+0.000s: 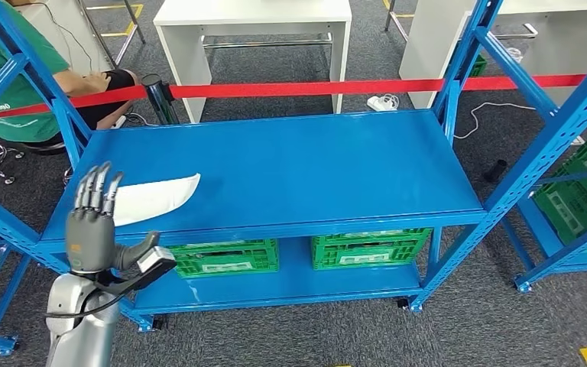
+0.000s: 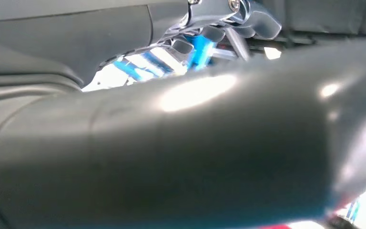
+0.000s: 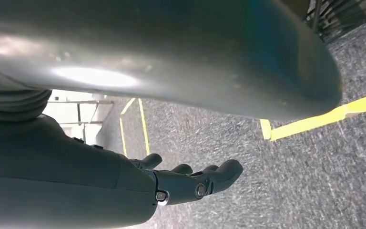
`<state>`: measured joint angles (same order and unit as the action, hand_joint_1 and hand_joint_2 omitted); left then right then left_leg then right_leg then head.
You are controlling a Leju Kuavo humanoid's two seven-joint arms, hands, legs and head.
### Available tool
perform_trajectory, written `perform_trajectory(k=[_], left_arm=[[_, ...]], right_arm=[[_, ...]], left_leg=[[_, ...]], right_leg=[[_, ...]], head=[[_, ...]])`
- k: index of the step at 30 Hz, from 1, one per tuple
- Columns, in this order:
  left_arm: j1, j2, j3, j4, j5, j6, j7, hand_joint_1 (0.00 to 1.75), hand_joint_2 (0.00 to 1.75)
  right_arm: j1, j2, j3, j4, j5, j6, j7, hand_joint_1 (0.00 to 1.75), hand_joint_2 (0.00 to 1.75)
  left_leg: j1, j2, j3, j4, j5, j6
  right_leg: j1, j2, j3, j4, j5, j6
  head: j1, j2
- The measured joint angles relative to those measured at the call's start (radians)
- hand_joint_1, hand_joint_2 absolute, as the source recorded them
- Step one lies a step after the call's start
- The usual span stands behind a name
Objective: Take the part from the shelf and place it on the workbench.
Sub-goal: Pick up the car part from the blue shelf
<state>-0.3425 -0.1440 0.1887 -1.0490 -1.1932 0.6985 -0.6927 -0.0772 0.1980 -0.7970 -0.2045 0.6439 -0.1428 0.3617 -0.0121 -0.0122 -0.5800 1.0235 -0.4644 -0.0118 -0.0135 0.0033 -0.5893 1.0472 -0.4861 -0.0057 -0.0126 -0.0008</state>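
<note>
The part, a flat white curved piece (image 1: 157,197), lies on the left side of the blue shelf's top board (image 1: 298,168). My left hand (image 1: 95,225) is raised at the shelf's front left corner, fingers straight and apart, holding nothing; its fingertips (image 1: 95,187) overlap the part's near end, and I cannot tell whether they touch it. In the left wrist view the grey thumb (image 2: 181,157) blocks most of the picture. My right hand (image 3: 190,179) hangs over grey carpet with loosely curled fingers and nothing in it.
Two green crates (image 1: 225,256) (image 1: 371,248) sit on the lower shelf board. Blue uprights (image 1: 458,76) frame the shelf; another rack with a green crate (image 1: 581,191) stands at right. Red tape (image 1: 313,88), white tables (image 1: 252,23) and a seated person (image 1: 0,84) are behind.
</note>
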Motion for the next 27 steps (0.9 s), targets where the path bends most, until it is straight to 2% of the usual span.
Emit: perform_trajectory(k=[2,6,16,27], left_arm=[[-0.029,0.003,0.019,0.055,-0.099,0.000,0.015,0.00,0.00],[-0.091,0.010,0.025,0.159,-0.150,0.000,0.078,0.00,1.75],[-0.266,0.028,-0.012,0.452,-0.213,0.000,0.180,0.00,1.75],[-0.305,0.054,-0.027,0.560,-0.206,0.000,0.216,0.00,1.75]], right_arm=[[-0.002,0.000,0.001,0.000,0.010,0.005,0.000,0.00,0.00],[-0.004,0.000,0.001,0.000,0.048,0.012,0.000,0.00,0.00],[-0.009,0.003,-0.006,0.000,0.065,0.014,0.000,0.00,0.00],[-0.008,0.012,-0.017,0.000,0.061,0.011,0.000,0.00,0.00]], left_leg=[[0.000,0.000,0.000,0.000,0.000,0.000],[0.000,0.000,0.001,0.001,0.000,0.000],[0.000,0.000,0.002,0.001,0.000,0.000],[0.000,0.000,0.002,0.001,0.000,0.001]], right_leg=[[-0.001,0.000,0.000,0.000,0.000,0.000],[-0.001,0.000,0.001,-0.001,0.001,0.001],[-0.001,0.001,0.002,-0.002,0.001,0.002],[-0.001,0.001,0.002,-0.002,0.001,0.002]], head=[[0.000,0.000],[0.000,0.000],[0.000,0.000],[0.000,0.000]])
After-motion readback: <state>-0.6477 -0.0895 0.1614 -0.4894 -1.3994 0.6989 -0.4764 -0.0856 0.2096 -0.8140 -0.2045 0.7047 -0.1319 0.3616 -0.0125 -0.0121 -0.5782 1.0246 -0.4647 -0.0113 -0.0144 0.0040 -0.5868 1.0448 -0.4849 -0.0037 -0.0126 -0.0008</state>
